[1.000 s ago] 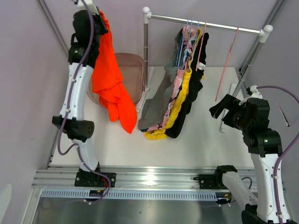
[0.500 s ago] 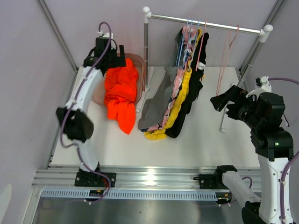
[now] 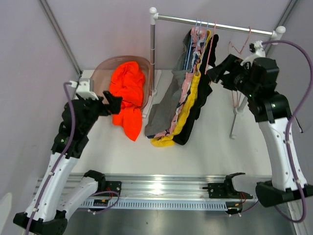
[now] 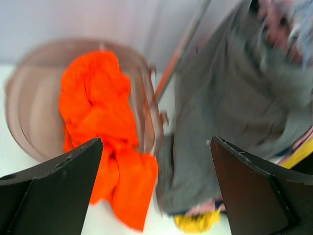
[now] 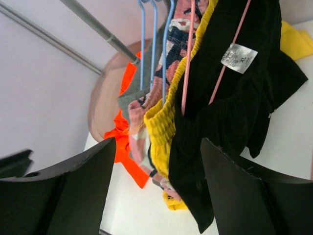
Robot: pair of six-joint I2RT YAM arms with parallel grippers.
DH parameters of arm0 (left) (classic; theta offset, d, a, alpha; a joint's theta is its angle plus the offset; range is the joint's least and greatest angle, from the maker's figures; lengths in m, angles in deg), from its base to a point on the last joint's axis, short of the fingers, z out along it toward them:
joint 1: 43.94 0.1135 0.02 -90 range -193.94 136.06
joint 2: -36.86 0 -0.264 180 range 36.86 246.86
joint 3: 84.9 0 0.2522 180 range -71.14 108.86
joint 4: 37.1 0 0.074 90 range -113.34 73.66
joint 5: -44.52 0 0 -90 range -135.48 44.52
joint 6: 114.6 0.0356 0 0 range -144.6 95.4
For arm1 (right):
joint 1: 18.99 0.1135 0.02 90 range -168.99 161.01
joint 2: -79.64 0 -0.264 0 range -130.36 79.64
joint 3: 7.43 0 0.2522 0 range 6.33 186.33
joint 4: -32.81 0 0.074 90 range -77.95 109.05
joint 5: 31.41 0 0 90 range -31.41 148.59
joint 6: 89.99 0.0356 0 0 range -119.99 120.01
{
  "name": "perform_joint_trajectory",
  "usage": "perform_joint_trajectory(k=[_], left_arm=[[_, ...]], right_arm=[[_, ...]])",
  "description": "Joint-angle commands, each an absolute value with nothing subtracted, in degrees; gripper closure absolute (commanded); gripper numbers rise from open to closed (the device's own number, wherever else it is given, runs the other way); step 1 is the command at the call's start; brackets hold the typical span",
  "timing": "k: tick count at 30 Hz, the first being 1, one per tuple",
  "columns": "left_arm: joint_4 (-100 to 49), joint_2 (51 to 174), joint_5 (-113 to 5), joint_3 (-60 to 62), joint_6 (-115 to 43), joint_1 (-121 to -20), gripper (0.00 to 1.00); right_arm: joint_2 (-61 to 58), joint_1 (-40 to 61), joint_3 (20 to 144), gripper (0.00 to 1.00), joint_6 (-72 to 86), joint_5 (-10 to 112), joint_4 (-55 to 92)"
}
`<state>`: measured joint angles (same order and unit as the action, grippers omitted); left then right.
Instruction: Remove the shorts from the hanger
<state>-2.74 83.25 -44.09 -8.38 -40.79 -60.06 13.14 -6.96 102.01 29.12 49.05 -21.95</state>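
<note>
Orange shorts lie off the hanger, bunched in the brown tub, one leg spilling over its rim onto the tabletop. Grey shorts, pink patterned shorts, yellow shorts and black shorts hang from hangers on the rail. Left end effector: spread wide, empty, near the tub. Right end effector: spread wide, empty, just beside the black shorts.

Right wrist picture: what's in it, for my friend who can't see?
Black shorts hang on a pink hanger, beside yellow shorts, pink shorts and grey shorts. Behind, orange shorts spill from a tub. The open end effector frames the bottom.
</note>
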Motion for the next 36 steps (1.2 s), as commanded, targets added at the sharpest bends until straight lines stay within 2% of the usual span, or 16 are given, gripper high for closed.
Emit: perform_joint_trajectory(k=[1,5,18,21,25,30,32,35,36], left_arm=[[-2.0,80.1,-47.5,-18.0,-43.8,-60.7,0.02],[-2.2,74.6,-49.4,-23.9,-43.9,-60.9,0.04],[-1.9,71.8,-50.6,-28.9,-42.0,-61.0,0.05],[-1.6,72.2,-50.1,-28.6,-41.8,-60.9,0.05],[-1.6,72.0,-50.0,-28.6,-41.7,-61.0,0.05],[-1.7,72.3,-50.1,-28.6,-41.7,-60.9,0.06],[-1.8,72.3,-50.1,-28.5,-41.6,-61.0,0.06],[-1.7,72.4,-49.9,-28.6,-41.6,-60.9,0.06],[-1.6,72.3,-49.7,-28.6,-41.5,-60.9,0.06]], right_arm=[[8.4,-5.3,105.8,0.24,27.7,54.7,-18.2],[4.4,-4.4,107.4,0.34,27.3,57.8,-16.7],[-3.9,-3.1,110.1,0.39,25.8,64.6,-14.1],[-5.8,-2.7,111.1,0.5,25.7,65.4,-13.9],[-7.8,-2.3,112.9,0.6,25.2,66.5,-14.4],[-9.9,-2.2,115.1,0.6,24.9,66.9,-14.4],[-10.9,-2.1,116.0,0.66,24.8,67.2,-14.4],[-12.0,-2.1,117.5,0.83,24.8,67.6,-15.1],[-12.2,-2.1,117.8,0.95,24.8,67.7,-15.3]])
